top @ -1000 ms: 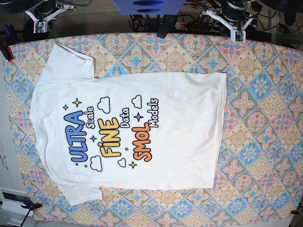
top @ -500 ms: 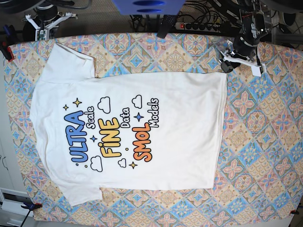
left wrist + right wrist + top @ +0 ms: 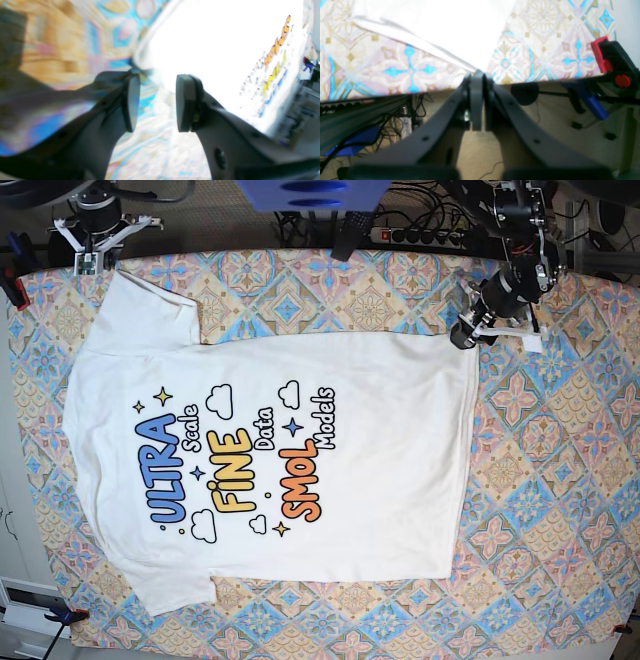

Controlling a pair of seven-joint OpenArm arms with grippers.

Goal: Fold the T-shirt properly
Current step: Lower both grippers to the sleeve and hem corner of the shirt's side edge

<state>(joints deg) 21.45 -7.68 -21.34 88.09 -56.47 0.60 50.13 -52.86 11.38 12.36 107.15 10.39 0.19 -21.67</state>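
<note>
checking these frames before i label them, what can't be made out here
- Left wrist view: motion blur smears the tablecloth and glare washes out the T-shirt, so whether the open left gripper touches its hem cannot be told.
- Right wrist view: the shut right gripper hides the sleeve tip behind its jaws.
- Base view: both arms are cut off by the top edge.

Patterned tablecloth (image 3: 560,480) covers table, blue-orange tiles, brightly lit. Red-black clamp (image 3: 610,60) grips table edge right of jaws. Power strip (image 3: 420,235), cables behind table.
</note>
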